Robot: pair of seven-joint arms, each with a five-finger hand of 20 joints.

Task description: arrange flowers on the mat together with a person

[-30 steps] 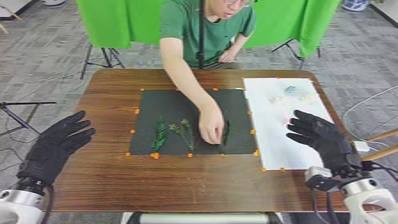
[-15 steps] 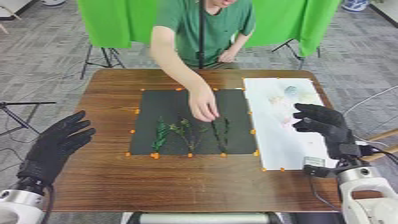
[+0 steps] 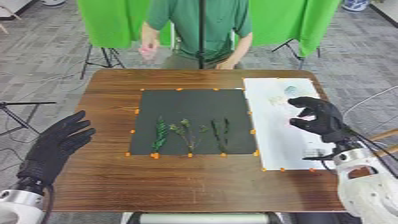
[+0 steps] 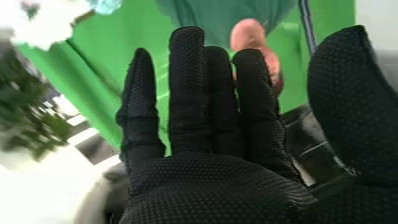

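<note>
In the head view my right hand (image 3: 322, 119) is above the white sheet (image 3: 280, 137), open and holding nothing. My left hand (image 3: 59, 142) is open beside the table's left edge. Along the near part of the dark mat (image 3: 188, 105) lie a green leafy sprig (image 3: 161, 135), branching stems (image 3: 188, 136) and thin stems (image 3: 226, 134). Pale flowers (image 3: 290, 91) lie at the sheet's far end. The right wrist view shows my right hand (image 4: 213, 185) with straight fingers, white flowers (image 4: 53, 22), a light blue flower (image 4: 106, 5) and blurred greenery (image 4: 31, 115).
Across the brown table (image 3: 107, 185) a person in green sits, one hand (image 3: 149, 47) raised off the far left of the mat, the other (image 3: 226, 65) by the far edge. Orange clips (image 3: 155, 155) line the mat and sheet borders.
The person's hand has let go of a thin stem on the mat and drawn back toward the far side. My right hand has moved farther over the white sheet and turned. My left hand stays.
</note>
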